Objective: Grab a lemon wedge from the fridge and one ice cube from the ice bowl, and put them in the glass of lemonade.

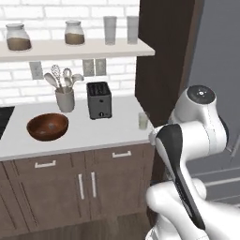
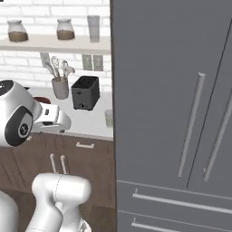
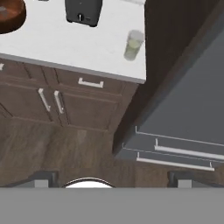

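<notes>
Lemonade in the small clear tumbler (image 3: 133,44) waits near the white counter's (image 3: 65,43) edge beside the tall grey fridge (image 2: 167,90), doors shut. Nothing is fetched yet; the pincer (image 3: 111,179) hangs spread apart, empty.

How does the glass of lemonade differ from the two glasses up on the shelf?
The glass of lemonade is short and holds pale yellow-green liquid; the two shelf glasses are taller, grey-tinted and look empty. The lemonade glass stands alone on the white counter near the dark panel beside the fridge, while the other two stand side by side on the shelf. All three are clear and upright.
</notes>
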